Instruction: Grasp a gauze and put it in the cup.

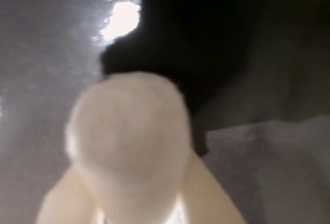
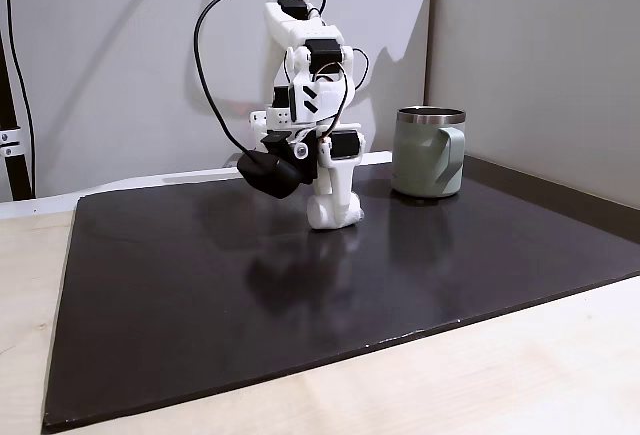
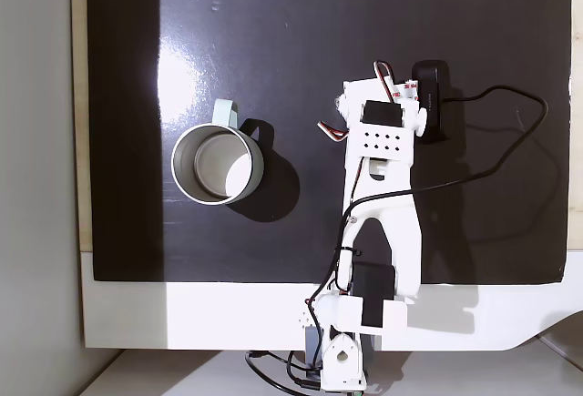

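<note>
1. The mat (image 2: 200,295) is dark, smooth and glossy.
2. The cup (image 2: 428,153), pale green metal with a steel rim, stands upright and empty, to the right of the gripper (image 2: 333,213) in the side fixed view.
3. The gripper, low over the mat, holds the gauze (image 1: 129,131), a soft white roll, between its fingers.

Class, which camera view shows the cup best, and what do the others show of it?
The top-down fixed view shows the cup best: its whole rim, its empty inside and its handle are in sight. The side-on fixed view shows its wall, rim and handle, but not the inside. The blurred wrist view does not let the cup be told.
</note>
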